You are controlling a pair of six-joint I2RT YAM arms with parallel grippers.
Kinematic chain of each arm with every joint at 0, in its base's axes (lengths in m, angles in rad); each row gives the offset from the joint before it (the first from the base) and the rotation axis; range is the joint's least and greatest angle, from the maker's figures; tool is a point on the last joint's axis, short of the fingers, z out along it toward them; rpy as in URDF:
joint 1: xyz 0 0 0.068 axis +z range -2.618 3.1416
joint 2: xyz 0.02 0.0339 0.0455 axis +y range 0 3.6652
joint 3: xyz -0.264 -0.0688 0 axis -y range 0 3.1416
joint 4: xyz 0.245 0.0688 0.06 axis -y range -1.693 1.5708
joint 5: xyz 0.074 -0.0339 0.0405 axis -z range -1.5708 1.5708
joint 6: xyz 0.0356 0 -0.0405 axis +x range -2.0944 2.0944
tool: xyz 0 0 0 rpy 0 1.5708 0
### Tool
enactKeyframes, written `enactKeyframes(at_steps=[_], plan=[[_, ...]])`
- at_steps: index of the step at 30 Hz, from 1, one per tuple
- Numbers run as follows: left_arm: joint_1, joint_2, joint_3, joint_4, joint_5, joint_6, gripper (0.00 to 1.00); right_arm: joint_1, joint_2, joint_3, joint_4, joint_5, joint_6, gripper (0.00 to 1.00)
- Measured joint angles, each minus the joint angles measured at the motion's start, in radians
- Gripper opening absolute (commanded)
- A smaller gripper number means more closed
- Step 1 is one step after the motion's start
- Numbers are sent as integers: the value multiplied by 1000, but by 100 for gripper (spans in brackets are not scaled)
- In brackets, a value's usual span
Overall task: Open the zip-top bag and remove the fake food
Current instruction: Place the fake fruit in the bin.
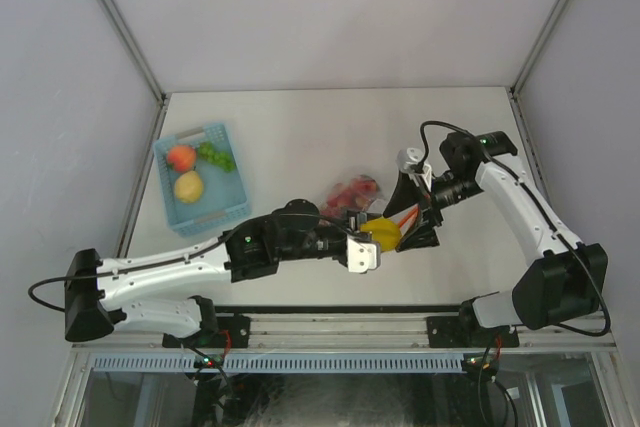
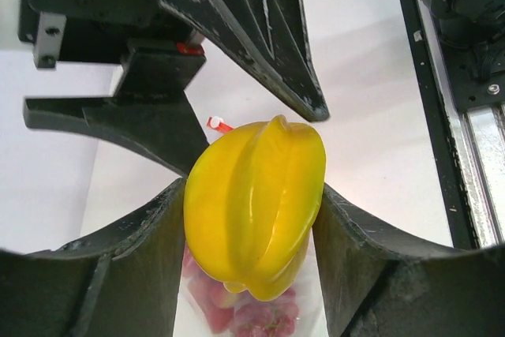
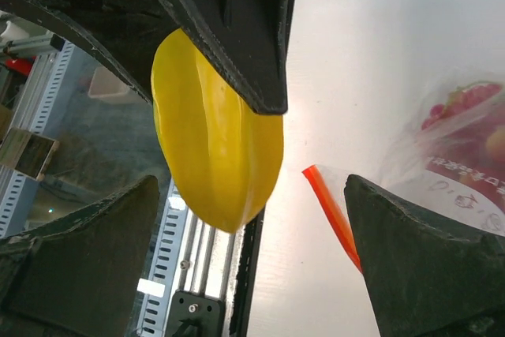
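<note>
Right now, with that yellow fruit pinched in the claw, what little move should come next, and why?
Probably the left gripper should carry the yellow star fruit over to the blue basket, where other pieces already lie. It is clamped outside the zip-top bag, and the right gripper stands open.

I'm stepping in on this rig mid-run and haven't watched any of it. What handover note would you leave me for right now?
Left gripper: jaws shut on a yellow star fruit, held near the bag.
Right gripper: open and empty, facing the star fruit without touching it.
Zip-top bag: lying mid-table between the arms, with red pieces inside. I cannot tell if its mouth is open.
Done: three pieces lie in the blue basket at the left.
Left: put the star fruit down, probably in the basket, then take out the red pieces.
</note>
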Motion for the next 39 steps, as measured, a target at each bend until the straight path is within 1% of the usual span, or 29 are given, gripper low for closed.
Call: enactKeyframes(at_steps=[9,12,16,21,25,30,36,39], plan=[[34,-70,-84,2,-43,-58,0,-85,-1,45,1,-18,-3,100],[75,-98,-107,4,-53,-96,0,-105,-2,46,1,-21,-5,100],[164,-154,-149,12,-75,-180,0,-123,-3,46,1,-21,-8,100],[322,-249,-219,37,-105,-328,0,-138,-4,46,16,-13,0,100],[494,-338,-294,43,-114,-482,0,-138,-10,46,77,6,57,100],[737,-434,-369,31,-138,-671,0,-138,-30,32,198,47,180,100],[995,-453,-382,-33,-147,-871,0,-138,-56,-10,337,99,324,100],[1098,-434,-382,-60,-135,-961,0,-138,-68,-33,391,125,383,100]])
